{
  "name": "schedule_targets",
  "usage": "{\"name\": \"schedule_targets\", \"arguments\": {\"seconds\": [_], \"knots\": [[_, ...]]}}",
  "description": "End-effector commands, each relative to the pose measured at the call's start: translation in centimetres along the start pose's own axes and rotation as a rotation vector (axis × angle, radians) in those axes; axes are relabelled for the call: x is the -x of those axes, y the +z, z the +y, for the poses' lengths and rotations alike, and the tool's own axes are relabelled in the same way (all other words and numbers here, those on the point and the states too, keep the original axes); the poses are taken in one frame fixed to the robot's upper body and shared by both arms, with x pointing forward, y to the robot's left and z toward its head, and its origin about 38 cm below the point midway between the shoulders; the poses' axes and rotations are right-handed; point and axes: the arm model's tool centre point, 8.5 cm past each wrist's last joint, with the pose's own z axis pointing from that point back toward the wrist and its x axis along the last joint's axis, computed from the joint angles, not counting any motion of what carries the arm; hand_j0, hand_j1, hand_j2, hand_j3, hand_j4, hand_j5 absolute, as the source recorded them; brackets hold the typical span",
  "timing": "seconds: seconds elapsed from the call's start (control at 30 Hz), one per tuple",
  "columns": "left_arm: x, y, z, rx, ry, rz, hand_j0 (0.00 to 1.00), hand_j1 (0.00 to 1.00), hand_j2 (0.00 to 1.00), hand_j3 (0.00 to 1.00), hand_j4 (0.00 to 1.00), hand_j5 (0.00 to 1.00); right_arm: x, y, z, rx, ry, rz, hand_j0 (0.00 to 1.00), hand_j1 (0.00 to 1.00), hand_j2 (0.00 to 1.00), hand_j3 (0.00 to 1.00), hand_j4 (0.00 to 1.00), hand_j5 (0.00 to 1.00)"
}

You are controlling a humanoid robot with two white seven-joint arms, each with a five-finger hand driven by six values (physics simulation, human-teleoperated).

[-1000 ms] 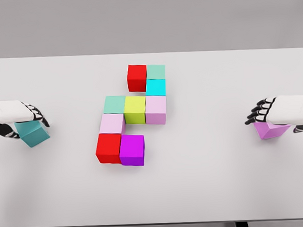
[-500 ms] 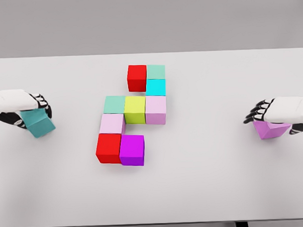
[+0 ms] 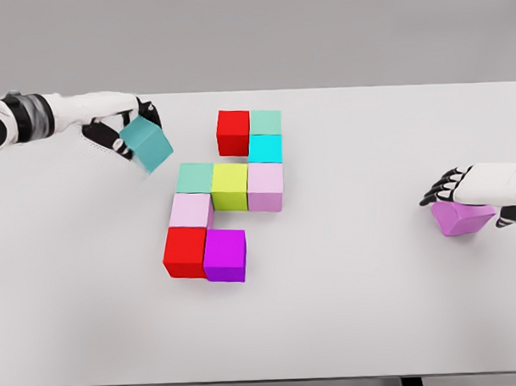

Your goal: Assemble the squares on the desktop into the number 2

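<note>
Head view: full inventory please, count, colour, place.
Table: 1, white, fills view.
Red cubes: 2, top and bottom-left of the cluster.
Mint cubes: 2, top right, middle left.
Cyan cube: 1, under top mint.
Yellow cube: 1, centre.
Pale pink cubes: 2, middle right, lower left.
Magenta cube: 1, bottom.
Teal cube: 1, in left hand.
Violet cube: 1, under right hand.
Left hand: upper left.
Right hand: right edge.

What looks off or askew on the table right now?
Only the teal cube: it's tilted in the left hand, left of the top red cube. The placed cubes sit square and flush. The right hand covers a purple cube that looks slightly rotated.
</note>
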Motion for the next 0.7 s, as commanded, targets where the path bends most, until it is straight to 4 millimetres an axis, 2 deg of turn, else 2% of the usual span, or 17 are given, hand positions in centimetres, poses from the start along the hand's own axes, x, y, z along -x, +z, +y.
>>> {"name": "schedule_targets", "arguments": {"seconds": [0.0, 0.13, 0.2, 0.27, 0.37, 0.5, 0.57, 0.63, 0.67], "knots": [[-0.2, -2.6, -0.3, 0.005, 0.146, 0.107, 0.46, 0.46, 0.46, 0.46, 0.46, 0.46, 0.1, 0.0, 0.0, 0.002, -0.005, 0.002, 1.0, 1.0, 1.0, 1.0, 1.0, 1.0], [-0.5, -5.2, 1.7, -0.04, 0.241, 0.197, 0.46, 0.46, 0.46, 0.46, 0.46, 0.46, 0.1, 0.1, 0.0, 0.003, -0.006, 0.004, 1.0, 1.0, 1.0, 1.0, 1.0, 1.0], [-1.5, -6.1, 1.9, -0.034, 0.273, 0.215, 0.45, 0.45, 0.45, 0.45, 0.45, 0.45, 0.2, 0.1, 0.0, 0.004, -0.006, 0.005, 0.89, 0.89, 0.89, 0.89, 0.89, 0.89], [-2.3, -6.8, 1.9, -0.03, 0.292, 0.222, 0.45, 0.45, 0.45, 0.45, 0.45, 0.45, 0.1, 0.1, 0.0, 0.003, -0.006, 0.004, 0.88, 0.88, 0.88, 0.88, 0.88, 0.88], [-2.8, -8.0, 2.6, -0.023, 0.336, 0.23, 0.45, 0.45, 0.45, 0.45, 0.45, 0.45, 0.1, 0.0, 0.1, 0.001, -0.005, 0.004, 0.73, 0.73, 0.73, 0.73, 0.73, 0.73], [-3.9, -10.5, 2.2, -0.001, 0.379, 0.232, 0.46, 0.46, 0.46, 0.46, 0.46, 0.46, 0.1, 0.0, 0.1, 0.0, -0.005, 0.002, 0.71, 0.71, 0.71, 0.71, 0.71, 0.71], [-4.0, -11.1, 1.7, 0.011, 0.394, 0.235, 0.46, 0.46, 0.46, 0.46, 0.46, 0.46, 0.1, 0.0, 0.0, 0.001, -0.006, 0.003, 0.59, 0.59, 0.59, 0.59, 0.59, 0.59], [-4.0, -11.4, 1.5, 0.013, 0.397, 0.238, 0.46, 0.46, 0.46, 0.46, 0.46, 0.46, 0.1, 0.0, -0.1, 0.005, -0.005, 0.003, 0.59, 0.59, 0.59, 0.59, 0.59, 0.59], [-4.1, -11.4, 1.5, 0.014, 0.396, 0.235, 0.46, 0.46, 0.46, 0.46, 0.46, 0.46, 0.1, 0.0, 0.0, 0.005, -0.006, 0.004, 0.55, 0.55, 0.55, 0.55, 0.55, 0.55]]}}
